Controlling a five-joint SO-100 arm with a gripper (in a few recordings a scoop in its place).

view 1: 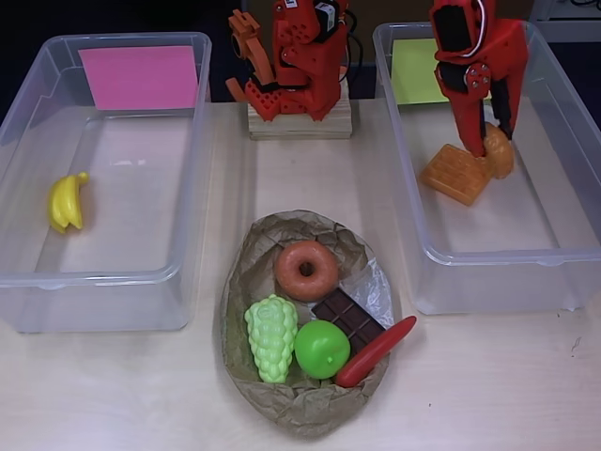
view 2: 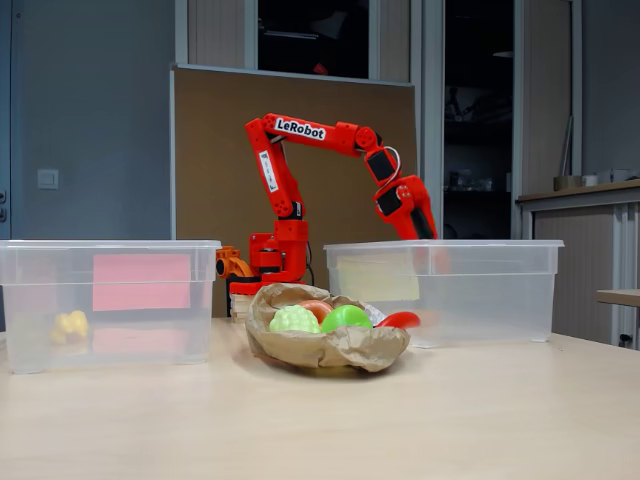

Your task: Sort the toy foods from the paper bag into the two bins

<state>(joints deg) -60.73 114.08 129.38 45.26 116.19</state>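
Observation:
My red gripper point(view 1: 493, 139) is down inside the right bin point(view 1: 563, 254), the one with the yellow-green card point(view 1: 413, 70). Its jaws are just opening around a bread roll point(view 1: 500, 155), which is still above the bin floor beside an orange waffle point(view 1: 455, 174). The left bin point(view 1: 28, 188) has a pink card point(view 1: 139, 77) and holds yellow bananas point(view 1: 66, 202). The crumpled paper bag point(view 1: 300, 409) lies at front centre with a brown donut point(view 1: 306, 270), light green grapes point(view 1: 270, 336), a green apple point(view 1: 322, 349), a dark chocolate bar point(view 1: 347, 319) and a red chili point(view 1: 376, 350). In the fixed view the arm point(view 2: 405, 205) dips into the right bin point(view 2: 500, 300).
The arm's base point(view 1: 299, 117) sits on a wooden block between the two bins at the table's back. Bare tabletop point(view 1: 113, 395) runs along the front on both sides of the bag. A brown board point(view 2: 210, 150) stands behind the table.

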